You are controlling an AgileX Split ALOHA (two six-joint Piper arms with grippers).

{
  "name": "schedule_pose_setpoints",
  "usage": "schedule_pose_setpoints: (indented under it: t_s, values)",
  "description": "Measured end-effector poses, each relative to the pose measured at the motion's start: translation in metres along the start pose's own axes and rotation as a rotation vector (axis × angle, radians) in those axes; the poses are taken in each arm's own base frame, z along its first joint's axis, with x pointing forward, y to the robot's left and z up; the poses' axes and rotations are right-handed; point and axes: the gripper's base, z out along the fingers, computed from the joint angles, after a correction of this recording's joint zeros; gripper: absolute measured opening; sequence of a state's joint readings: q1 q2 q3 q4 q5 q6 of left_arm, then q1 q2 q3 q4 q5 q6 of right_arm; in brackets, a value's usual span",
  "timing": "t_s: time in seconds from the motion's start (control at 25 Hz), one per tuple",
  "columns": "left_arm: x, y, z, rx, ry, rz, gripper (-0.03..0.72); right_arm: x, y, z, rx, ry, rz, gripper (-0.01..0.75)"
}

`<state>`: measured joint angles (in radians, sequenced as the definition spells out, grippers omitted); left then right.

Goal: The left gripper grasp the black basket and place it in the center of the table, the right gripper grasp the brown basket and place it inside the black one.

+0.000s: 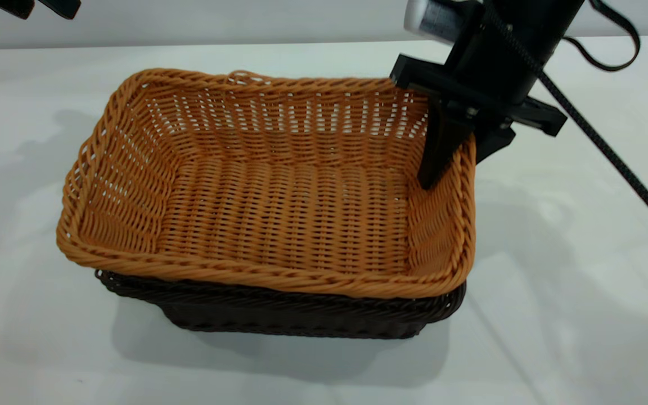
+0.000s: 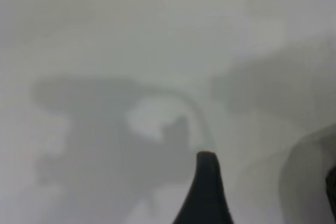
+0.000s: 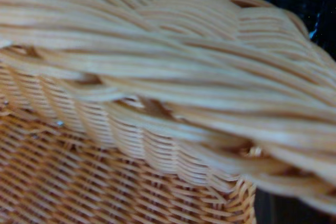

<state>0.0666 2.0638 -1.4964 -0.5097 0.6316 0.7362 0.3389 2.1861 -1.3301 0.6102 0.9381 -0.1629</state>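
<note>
The brown basket (image 1: 279, 214) sits nested inside the black basket (image 1: 301, 318) near the middle of the white table (image 1: 571, 270). Only the black basket's rim and front wall show beneath it. My right gripper (image 1: 456, 166) straddles the brown basket's right rim near the far corner, one finger inside and one outside, shut on the rim. The right wrist view is filled by that braided rim (image 3: 157, 77). My left gripper (image 1: 40, 10) is raised at the far left, away from both baskets, open and empty. Its wrist view shows its fingers (image 2: 206, 192) over bare table (image 2: 131, 35).
The right arm's black cable (image 1: 611, 152) hangs across the table's right side. Bare white tabletop lies all round the stacked baskets, and a pale wall runs along the back.
</note>
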Motion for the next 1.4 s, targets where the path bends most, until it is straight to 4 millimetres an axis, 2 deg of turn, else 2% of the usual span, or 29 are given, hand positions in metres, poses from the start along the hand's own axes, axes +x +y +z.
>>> schedule_pose_setpoints:
  t_s: [0.2,0.52,0.6,0.68,0.88,1.04,1.2,1.32,1.4]
  values:
    - [0.000,0.000,0.000,0.003,0.003,0.000,0.548,-0.006,-0.001,0.003,0.004,-0.024,-0.001,0.120]
    - [0.000,0.000,0.000,0.003,0.003,0.002,0.548,-0.007,0.000,0.002,0.003,-0.034,-0.004,0.484]
    - [0.000,0.000,0.000,0.003,0.003,0.002,0.548,-0.009,0.000,0.000,0.018,-0.039,-0.021,0.555]
    - [0.000,0.000,0.000,0.003,0.003,0.002,0.548,-0.013,0.000,-0.005,0.049,-0.045,-0.055,0.594]
    - [-0.002,-0.002,-0.005,-0.001,-0.008,0.007,0.548,-0.027,0.009,-0.037,0.171,-0.029,-0.128,0.603]
    - [-0.010,-0.008,-0.029,-0.020,-0.059,0.027,0.548,-0.041,0.020,-0.072,0.279,-0.051,-0.202,0.594]
    - [-0.016,-0.015,-0.053,-0.029,-0.100,0.035,0.548,-0.052,0.036,-0.107,0.316,-0.164,-0.257,0.594]
    - [-0.019,-0.024,-0.076,-0.026,-0.126,0.036,0.548,-0.046,0.048,-0.132,0.315,-0.229,-0.280,0.594]
    - [-0.020,-0.031,-0.094,-0.021,-0.143,0.033,0.548,-0.036,0.057,-0.155,0.309,-0.276,-0.296,0.594]
